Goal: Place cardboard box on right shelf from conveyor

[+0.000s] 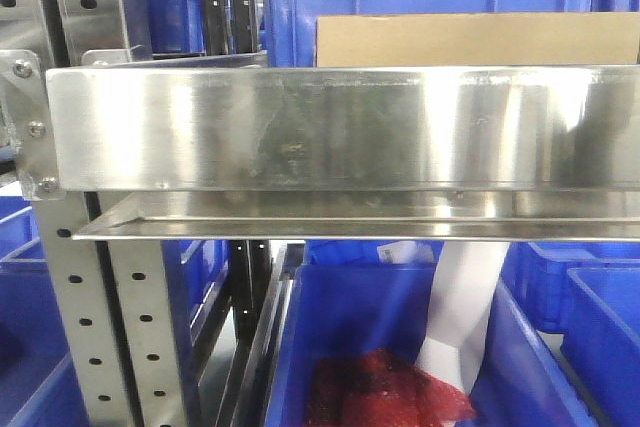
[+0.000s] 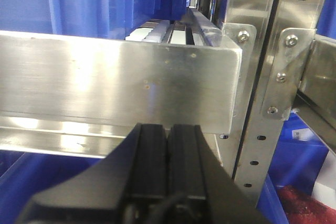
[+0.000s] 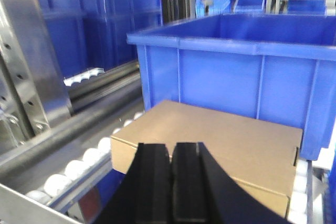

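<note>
The cardboard box (image 3: 220,142) is plain tan and lies flat on the white rollers (image 3: 84,161) of the right shelf, its far side against a blue bin (image 3: 236,72). My right gripper (image 3: 170,145) is shut and empty, its tips in front of the box's near face; I cannot tell if they touch. In the front view only the box's top (image 1: 480,39) shows above the shelf's shiny steel front lip (image 1: 330,127). My left gripper (image 2: 168,127) is shut and empty, close below the steel lip (image 2: 105,82) of a shelf. The right shelf's roller conveyor is in view.
Perforated steel uprights (image 1: 85,317) (image 2: 265,93) stand beside the shelves. Below the shelf, a blue bin (image 1: 300,347) holds a red mesh item (image 1: 380,392) and a white object (image 1: 465,317). More blue bins (image 1: 590,307) fill the sides and back.
</note>
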### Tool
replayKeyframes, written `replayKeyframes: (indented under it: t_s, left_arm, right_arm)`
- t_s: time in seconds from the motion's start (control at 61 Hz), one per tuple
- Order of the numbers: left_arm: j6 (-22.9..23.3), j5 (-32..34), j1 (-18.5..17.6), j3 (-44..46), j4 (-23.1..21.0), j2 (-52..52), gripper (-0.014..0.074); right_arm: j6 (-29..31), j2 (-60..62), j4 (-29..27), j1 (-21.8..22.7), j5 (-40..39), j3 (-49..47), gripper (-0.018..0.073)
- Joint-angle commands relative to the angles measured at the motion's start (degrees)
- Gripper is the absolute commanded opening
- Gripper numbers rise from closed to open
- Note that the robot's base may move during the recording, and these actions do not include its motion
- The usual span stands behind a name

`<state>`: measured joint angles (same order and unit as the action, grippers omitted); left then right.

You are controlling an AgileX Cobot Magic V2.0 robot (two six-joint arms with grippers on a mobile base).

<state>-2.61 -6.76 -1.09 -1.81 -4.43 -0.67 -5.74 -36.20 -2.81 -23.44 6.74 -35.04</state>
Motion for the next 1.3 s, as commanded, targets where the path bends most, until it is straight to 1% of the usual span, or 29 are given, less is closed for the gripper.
replayKeyframes:
  t_s: [0.0,0.164,0.623,0.721,0.836,0.918,1.18,1.279]
  left_arm:
    - [-0.02,4.99,-0.16,-0.44,-0.34,-0.86,-0.0115]
    - [-0.02,4.99,-0.16,-0.44,-0.34,-0.86,-0.0116]
    - [-0.02,4.99,-0.16,-0.44,-0.34,-0.86,-0.0115]
    - [-0.02,4.99,-0.16,-0.44,-0.34,-0.86,-0.0116]
    - [-0.02,4.99,-0.16,-0.44,-0.34,-0.86,-0.0115]
    - [-0.02,4.99,-0.16,-0.44,-0.34,-0.86,-0.0116]
    - [-0.02,4.99,-0.16,-0.44,-0.34,-0.86,-0.0116]
    - [-0.02,4.99,-0.16,-0.44,-0.34,-0.86,-0.0116]
  right_arm:
    - [-0.16,0.94,-0.07,0.31,-5.76,-0.5,0.0066]
    - [-0.16,0.8,-0.07,0.31,-3.85,-0.48,0.0066]
    - [-0.1,0.81,-0.07,0.31,-3.32,-0.44,0.0066]
    - [0.01,0.86,0.83,0.86,-3.6,0.74,0.0066]
    - [0.01,2.65,0.88,4.19,-3.6,3.4,0.0066]
    - [0.01,5.53,0.88,7.77,-3.64,6.01,0.0066]
    - [0.01,20.07,0.88,20.59,-5.88,18.08,0.0066]
    - [0.01,24.82,0.88,23.67,-6.0,22.51,0.0066]
